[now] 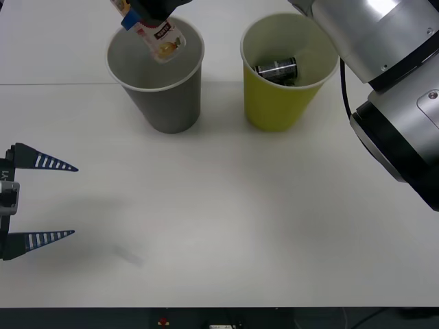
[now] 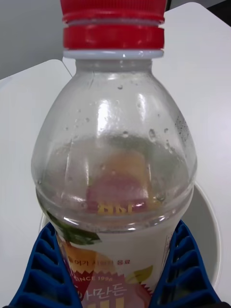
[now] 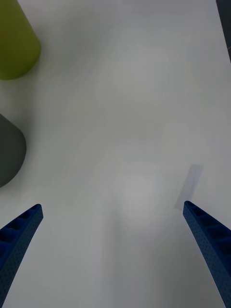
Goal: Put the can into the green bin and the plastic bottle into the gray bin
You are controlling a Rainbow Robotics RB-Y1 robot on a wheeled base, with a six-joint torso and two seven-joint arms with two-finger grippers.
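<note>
Front view: white table; my right gripper clamps the plastic bottle, tilted, base toward 5 o'clock over the gray bin; my left gripper gapes wide.

A: Where did the bins sit?
B: gray bin stood left of the green bin, near each other but apart, both upright on the far half of the table.
A: Can?
B: can lay on its side inside the green bin.
A: Bottle?
B: plastic bottle hung tilted over the gray bin's mouth, bottom end dipping within the rim, between the right gripper fingers.
A: Left arm?
B: left gripper was at the near left edge, well apart from both bins, fingers spread over bare table.
</note>
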